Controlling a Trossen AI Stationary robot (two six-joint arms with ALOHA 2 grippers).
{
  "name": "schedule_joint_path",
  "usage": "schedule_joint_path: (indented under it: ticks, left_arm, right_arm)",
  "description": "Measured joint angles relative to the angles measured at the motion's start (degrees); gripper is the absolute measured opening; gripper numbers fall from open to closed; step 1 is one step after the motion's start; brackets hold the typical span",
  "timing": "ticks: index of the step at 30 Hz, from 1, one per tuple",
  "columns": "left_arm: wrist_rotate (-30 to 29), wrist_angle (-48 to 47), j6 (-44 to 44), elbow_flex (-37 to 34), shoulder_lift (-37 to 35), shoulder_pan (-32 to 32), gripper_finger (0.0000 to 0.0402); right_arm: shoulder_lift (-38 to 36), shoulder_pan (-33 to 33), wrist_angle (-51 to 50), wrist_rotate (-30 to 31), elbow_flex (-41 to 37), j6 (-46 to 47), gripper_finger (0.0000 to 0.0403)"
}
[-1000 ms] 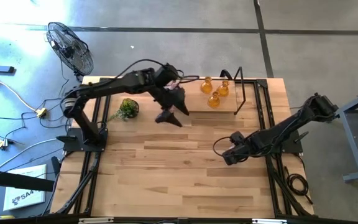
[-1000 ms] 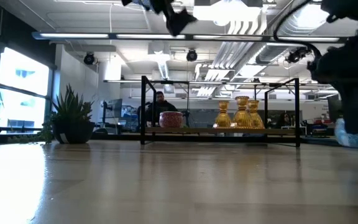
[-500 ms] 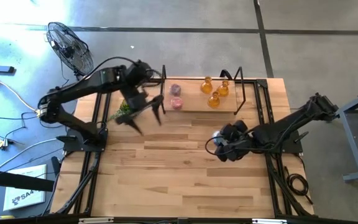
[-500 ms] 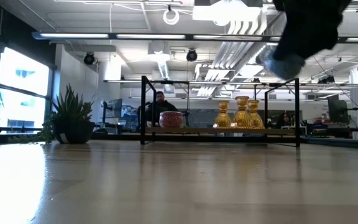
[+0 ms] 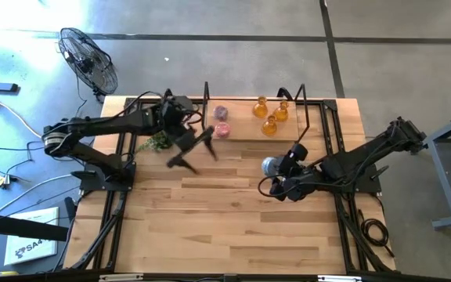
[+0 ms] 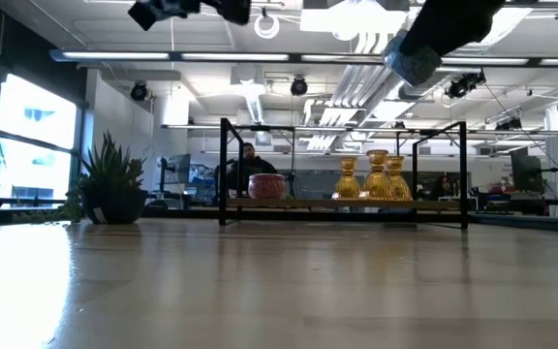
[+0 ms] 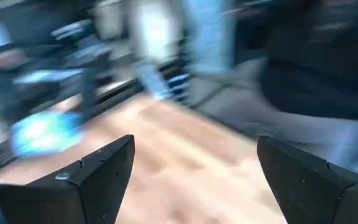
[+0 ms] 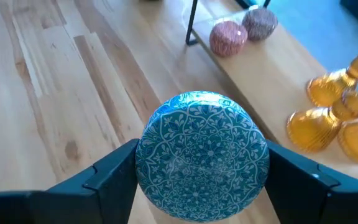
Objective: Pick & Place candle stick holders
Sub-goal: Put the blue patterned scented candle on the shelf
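Note:
My right gripper (image 5: 275, 167) is shut on the light blue holder (image 8: 201, 155), above the table's middle right; it shows high up in the low view (image 6: 415, 66). My left gripper (image 5: 190, 149) is open and empty, in the air next to the green plant ball (image 5: 159, 141); its wrist view is blurred (image 7: 191, 180). Two pink holders (image 5: 221, 122) and three amber holders (image 5: 270, 116) stand on their bases on the low rack's board (image 5: 245, 133) at the far side. My right gripper pinches the blue holder between its two fingers, one on each side of the round body (image 8: 146, 163). The fingers (image 8: 110, 177) point toward the table's left. The holder is lifted clear of the table, its round patterned face turned toward the wrist camera.
The rack has a thin black frame loop at each end of its board. Bare wooden table (image 5: 210, 211) lies in front of the rack. A fan (image 5: 88, 59) stands off the table's far left corner.
My left gripper has drawn back from over the rack's left end, toward the table's left and near side, uncovering the two pink holders. My right gripper has risen from near the tabletop with the blue holder and gone toward the rack and the table's left.

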Motion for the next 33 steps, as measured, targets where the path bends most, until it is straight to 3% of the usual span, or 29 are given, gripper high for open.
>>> schedule_joint_path:
  ticks: [4,7,20,26,33]
  left_arm:
    - [-19.1,12.3,-12.7,-1.9,0.0,-2.4,0.0335]
    - [-25.9,16.2,-14.3,-2.0,0.9,-3.9,0.0335]
    - [-29.4,16.3,-17.5,-2.0,0.9,-5.5,0.0335]
    - [-26.7,16.9,-18.7,-2.0,0.9,-5.4,0.0335]
    - [-32.5,16.6,-18.6,-2.0,0.9,-5.4,0.0335]
  right_arm:
    - [0.0,0.0,2.7,1.4,0.0,-3.9,0.0280]
    - [0.0,-0.3,4.5,1.4,0.0,-6.1,0.0280]
    - [0.0,-0.4,5.0,1.0,0.0,-7.5,0.0280]
    - [0.0,-0.4,5.0,0.4,0.0,-7.3,0.0280]
    - [0.0,-0.4,5.0,0.4,0.0,-6.8,0.0280]
